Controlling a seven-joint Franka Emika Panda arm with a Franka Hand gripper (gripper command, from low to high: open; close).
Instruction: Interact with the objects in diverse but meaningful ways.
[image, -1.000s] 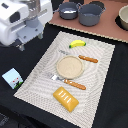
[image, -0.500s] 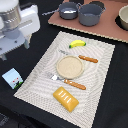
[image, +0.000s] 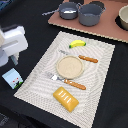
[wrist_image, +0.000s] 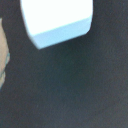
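Note:
My gripper (image: 13, 60) hangs at the exterior view's left, just above a pale blue carton (image: 12, 79) that stands on the black table. The carton shows at the top middle of the wrist view (wrist_image: 57, 20); one finger shows at the left edge there. The jaws stand open. A yellow banana (image: 77, 44) and a yellow-orange slab (image: 66, 98) lie on the striped placemat (image: 42, 75). A grey saucepan (image: 67, 10) sits on the brown board at the back. The white-and-blue tube is out of view.
A beige plate (image: 70, 67) lies mid-mat between an orange-handled fork (image: 67, 82) and knife (image: 84, 58). A large grey pot (image: 91, 14) and a bowl (image: 123, 17) stand on the brown board (image: 107, 31).
The arm has moved down the exterior view's left side, closer to the pale blue carton. Nothing else has moved.

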